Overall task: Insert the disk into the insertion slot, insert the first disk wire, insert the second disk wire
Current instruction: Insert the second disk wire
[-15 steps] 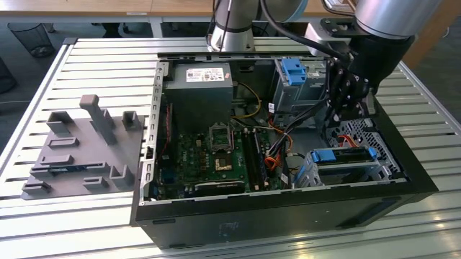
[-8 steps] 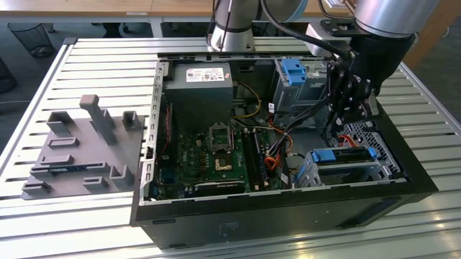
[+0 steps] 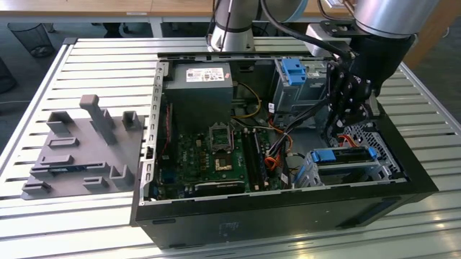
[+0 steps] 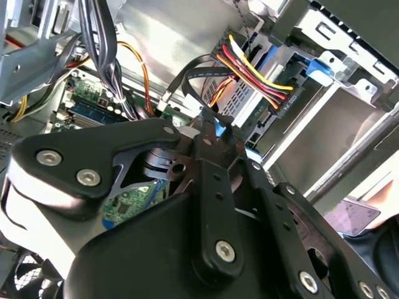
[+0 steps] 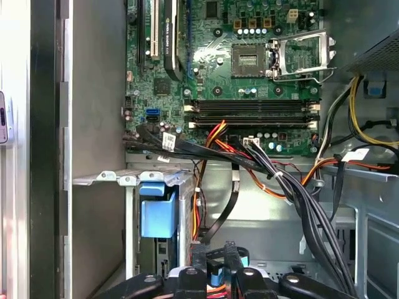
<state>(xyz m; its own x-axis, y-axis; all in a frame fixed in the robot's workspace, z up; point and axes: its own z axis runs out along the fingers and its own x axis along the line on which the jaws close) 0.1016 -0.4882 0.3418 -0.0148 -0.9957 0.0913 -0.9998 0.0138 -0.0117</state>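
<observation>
The disk (image 3: 344, 156), silver in a bright blue carrier, lies inside the insertion slot (image 3: 338, 175), a perforated silver cage at the front corner of the open computer case on the exterior view's right. A yellow, red and black wire (image 4: 262, 71) is plugged into the disk's end (image 4: 246, 106). My gripper (image 3: 344, 128) hangs just behind the cage. In the second wrist view my gripper (image 4: 211, 124) is part open around the small blue plug (image 4: 218, 129) of a flat black wire (image 4: 190, 78), close to the disk's end. The first wrist view has the carrier (image 5: 158, 215) beside my gripper (image 5: 215, 265).
The motherboard (image 3: 216, 151) fills part of the case floor, with the power supply (image 3: 198, 86) behind it. An upright grey bay with a blue latch (image 3: 292, 70) stands behind the cage. A thick black cable bundle (image 5: 299, 199) runs beside the gripper. A grey fixture plate (image 3: 79, 151) lies at the exterior view's left.
</observation>
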